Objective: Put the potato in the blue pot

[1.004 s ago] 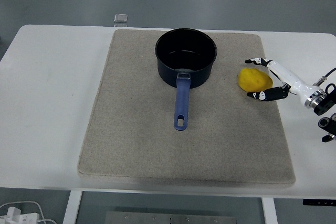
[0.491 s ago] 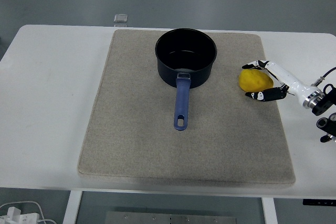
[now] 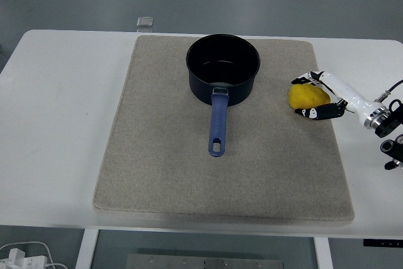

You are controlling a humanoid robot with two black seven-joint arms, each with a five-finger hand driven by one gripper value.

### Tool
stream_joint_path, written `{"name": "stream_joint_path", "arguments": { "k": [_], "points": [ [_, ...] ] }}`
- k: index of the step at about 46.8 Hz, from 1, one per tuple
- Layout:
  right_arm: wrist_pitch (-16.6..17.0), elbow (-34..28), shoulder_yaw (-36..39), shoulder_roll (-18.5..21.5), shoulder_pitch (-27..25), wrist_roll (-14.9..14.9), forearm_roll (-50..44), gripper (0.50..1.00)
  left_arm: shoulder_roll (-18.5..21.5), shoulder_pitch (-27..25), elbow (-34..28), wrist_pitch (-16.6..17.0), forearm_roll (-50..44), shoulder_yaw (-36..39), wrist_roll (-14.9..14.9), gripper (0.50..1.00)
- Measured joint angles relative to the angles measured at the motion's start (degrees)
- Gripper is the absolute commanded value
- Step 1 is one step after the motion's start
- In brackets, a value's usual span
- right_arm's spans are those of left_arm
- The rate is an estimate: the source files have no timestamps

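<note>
Blue pot sits upright at the back of the beige mat, and we see nothing inside it. Yellow potato lies right of it on the mat, right hand curled around it, fingertips touching.

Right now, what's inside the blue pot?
Nothing: the blue pot shows only its bare dark bottom, though the near wall hides a sliver of it. The potato still sits outside on the mat, in the right hand.
</note>
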Motion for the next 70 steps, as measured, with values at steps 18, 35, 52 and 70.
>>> {"name": "stream_joint_path", "arguments": {
  "k": [18,35,52,70],
  "points": [
    [-0.67,-0.01,-0.01,-0.03,-0.01,-0.02,-0.05,0.500,0.00,0.00,0.00,0.02,0.00,0.00,0.00,0.999],
    [-0.08,0.20,2.92,0.16,0.11,0.00,1.00,0.500,0.00,0.00,0.08,0.03,0.00,-0.06,0.02,0.999],
    [3.14,1.29,3.34,0.02,4.15,-0.32,5.07,0.500,0.00,0.00,0.05,0.03,0.00,-0.06,0.06,0.999],
    [7.29,3.08,2.49,2.32,15.10,-2.85,9.29,0.500,0.00,-0.01,-0.37,-0.02,0.03,0.00,0.09,0.999]
  ]
}}
